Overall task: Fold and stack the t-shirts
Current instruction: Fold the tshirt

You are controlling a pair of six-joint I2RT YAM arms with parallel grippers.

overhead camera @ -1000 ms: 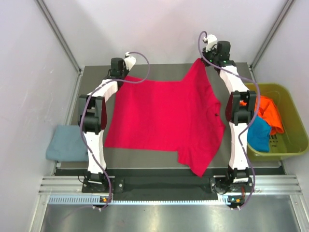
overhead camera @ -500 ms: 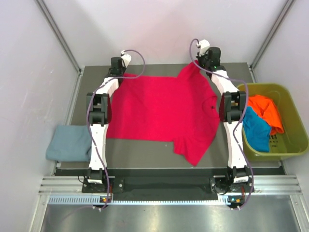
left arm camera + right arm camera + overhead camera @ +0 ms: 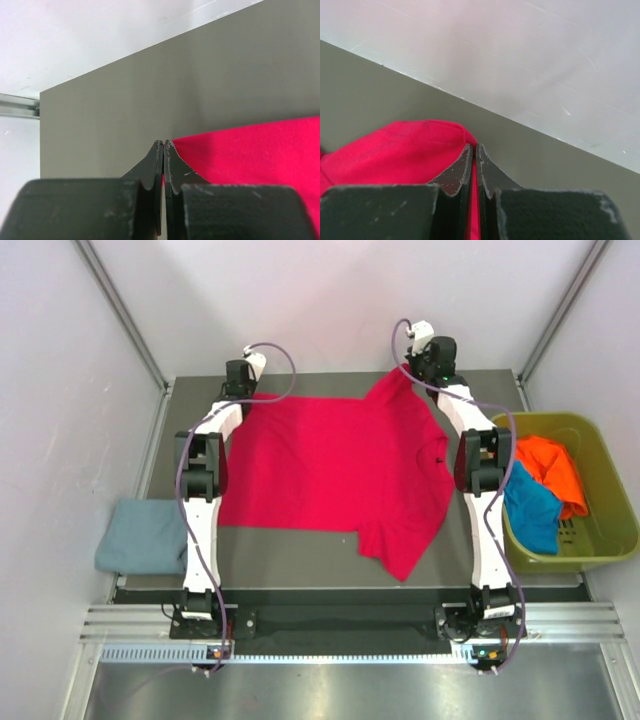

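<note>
Red shirt (image 3: 340, 475) lies spread mid-table (image 3: 300, 560), collar toward the right of frame. Left claw (image 3: 240, 390) is closed on its upper-left corner, seemingly by the very tips only. Right claw (image 3: 425, 368) is closed on the upper-right sleeve, cloth visible between the jaws. Looks like flattening before the fold: lower both together, keep the top edge taut and straight, release once the cloth is down. The lower sleeve (image 3: 400, 552) sits skewed, so square it first. Thin left pinch could slip.
</note>
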